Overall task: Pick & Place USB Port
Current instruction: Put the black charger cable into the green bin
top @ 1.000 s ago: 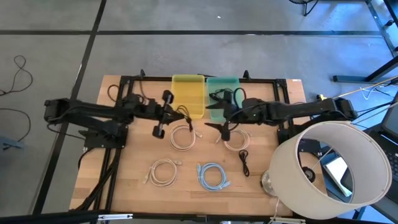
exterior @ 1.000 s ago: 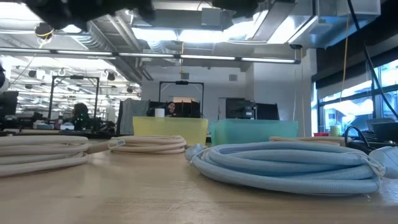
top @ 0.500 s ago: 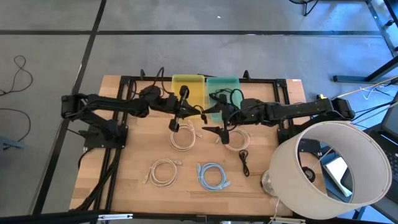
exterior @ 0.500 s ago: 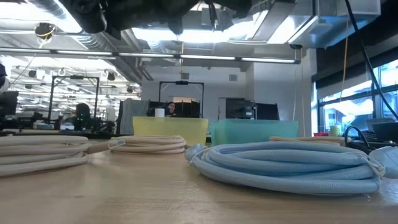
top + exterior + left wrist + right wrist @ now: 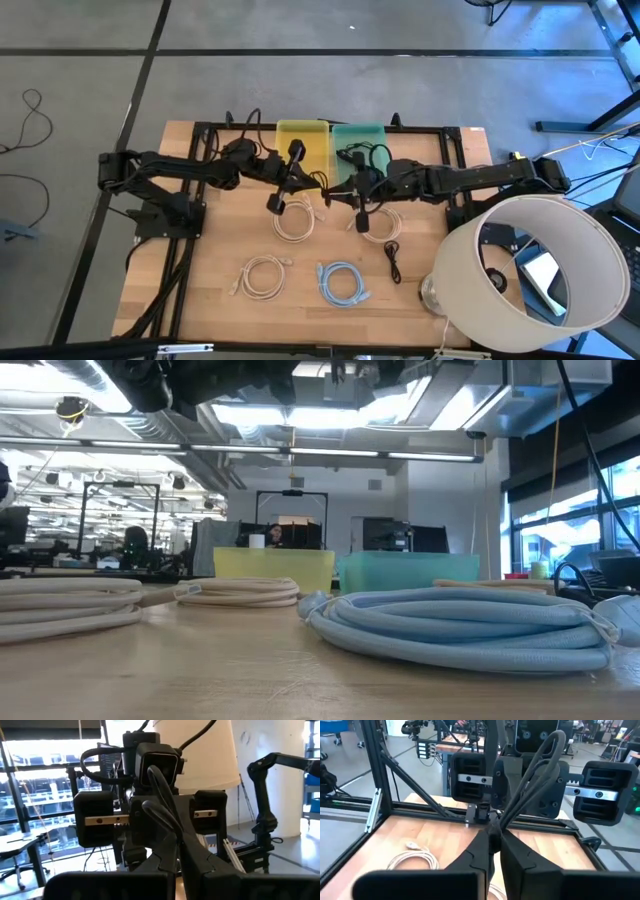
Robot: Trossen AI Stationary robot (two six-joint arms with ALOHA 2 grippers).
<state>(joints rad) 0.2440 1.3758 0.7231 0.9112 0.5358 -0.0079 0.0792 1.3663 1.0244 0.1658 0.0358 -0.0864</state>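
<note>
A thin black cable [image 5: 328, 187] hangs in the air between my two grippers, in front of the yellow bin [image 5: 303, 140] and the teal bin [image 5: 372, 135]. My left gripper [image 5: 312, 186] reaches in from the table's left and my right gripper [image 5: 346, 193] from the right. They face each other tip to tip, above the table. Both look shut on the cable. The cable's loops rise in front of the other gripper in the left wrist view [image 5: 159, 795] and in the right wrist view [image 5: 540, 760]. My left gripper pinches the black cable [image 5: 172, 832] between its two fingers, coming level from the table's left. The cable loops upward from the fingertips, clear of the table. My right gripper pinches the same cable [image 5: 496, 826] between its two fingers, level from the table's right. The loops stand above the fingertips, slack and clear of the table.
Two white cable coils [image 5: 293, 222] [image 5: 380, 226] lie under the grippers. A third white coil [image 5: 262, 276], a blue coil [image 5: 342, 283] and a black cable [image 5: 392, 262] lie nearer. Another black cable [image 5: 355, 155] lies in the teal bin. A white lampshade [image 5: 540, 275] stands at the near right.
My left gripper has gone toward the table's right edge with the black cable, up to my right gripper. My right gripper has closed on the cable, and the two sets of fingertips now meet at the cable.
</note>
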